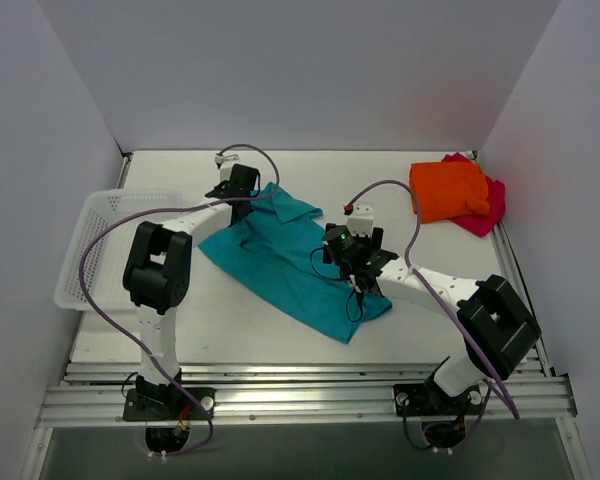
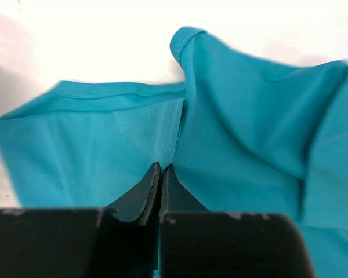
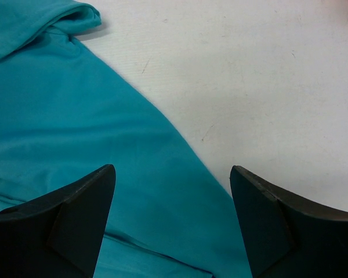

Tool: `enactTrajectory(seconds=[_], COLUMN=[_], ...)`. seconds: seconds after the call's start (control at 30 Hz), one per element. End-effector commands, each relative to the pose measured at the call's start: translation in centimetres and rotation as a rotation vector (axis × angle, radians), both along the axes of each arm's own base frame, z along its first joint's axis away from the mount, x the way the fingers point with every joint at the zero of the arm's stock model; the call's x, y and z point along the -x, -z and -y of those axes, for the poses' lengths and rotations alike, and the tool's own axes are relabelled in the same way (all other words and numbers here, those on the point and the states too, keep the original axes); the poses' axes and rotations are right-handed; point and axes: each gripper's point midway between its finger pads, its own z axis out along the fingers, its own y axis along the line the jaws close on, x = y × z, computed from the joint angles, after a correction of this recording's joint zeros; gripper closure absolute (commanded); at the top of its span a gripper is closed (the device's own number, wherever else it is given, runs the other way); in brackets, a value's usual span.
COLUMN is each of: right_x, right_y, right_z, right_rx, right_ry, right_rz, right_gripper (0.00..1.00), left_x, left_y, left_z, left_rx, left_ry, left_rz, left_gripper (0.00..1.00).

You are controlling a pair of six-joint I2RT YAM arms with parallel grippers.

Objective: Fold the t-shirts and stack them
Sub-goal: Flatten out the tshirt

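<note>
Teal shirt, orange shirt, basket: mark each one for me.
teal shirt point(image 1: 275, 258): top external view, middle of the spread cloth.
orange shirt point(image 1: 448, 190): top external view, centre of its upper face.
basket point(image 1: 120, 197): top external view, far mesh wall.

The middle of the table point(image 1: 230, 325) is covered by the teal shirt point(image 1: 280, 262), reached over by the left arm point(image 1: 195, 222) and right arm point(image 1: 430, 288). The far right corner is filled by the orange shirt point(image 1: 445, 190) on the pink shirt point(image 1: 488, 215). The left edge is blocked by the basket point(image 1: 90, 250). Bare room is left along the far and near edges.
</note>
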Motion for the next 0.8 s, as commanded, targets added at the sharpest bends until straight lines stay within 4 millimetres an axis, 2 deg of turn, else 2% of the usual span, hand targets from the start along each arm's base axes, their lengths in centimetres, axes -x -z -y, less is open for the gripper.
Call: enactTrajectory(seconds=[0.0, 0.1, 0.17, 0.23, 0.3, 0.5, 0.67, 0.7, 0.77], right_x=[-0.8, -0.8, -0.7, -0.7, -0.7, -0.6, -0.5, -0.6, -0.6], right_y=[-1.5, -1.7, -1.7, -1.9, -2.0, -1.9, -1.8, -1.7, -1.7], right_z=[-0.1, -0.1, -0.2, -0.2, -0.2, -0.3, -0.4, -0.4, -0.4], right_rx=[-0.004, -0.003, -0.004, -0.007, -0.009, -0.012, -0.013, -0.013, -0.013], right_ry=[0.026, 0.029, 0.027, 0.026, 0.025, 0.02, 0.016, 0.017, 0.017], right_rz=[0.038, 0.044, 0.044, 0.047, 0.048, 0.045, 0.042, 0.041, 0.04], right_gripper=[0.25, 0.25, 0.25, 0.25, 0.25, 0.25, 0.25, 0.25, 0.25], left_x=[-0.9, -0.7, -0.5, -0.5, -0.5, -0.4, -0.2, -0.1, 0.1], left_y=[-8.3, -9.7, -9.6, -8.8, -7.8, -5.1, -3.9, -3.8, -3.8], left_z=[-0.6, -0.8, -0.8, -0.8, -0.7, -0.7, -0.6, -0.7, -0.9], left_rx=[0.026, 0.03, 0.029, 0.026, 0.019, 0.008, 0.003, 0.002, 0.002], left_ry=[-0.021, -0.024, -0.016, -0.01, -0.008, -0.007, -0.003, -0.005, -0.011], left_rz=[0.183, 0.207, 0.203, 0.186, 0.163, 0.109, 0.083, 0.081, 0.084], left_gripper=[0.98, 0.98, 0.96, 0.9, 0.87, 0.84, 0.72, 0.64, 0.61])
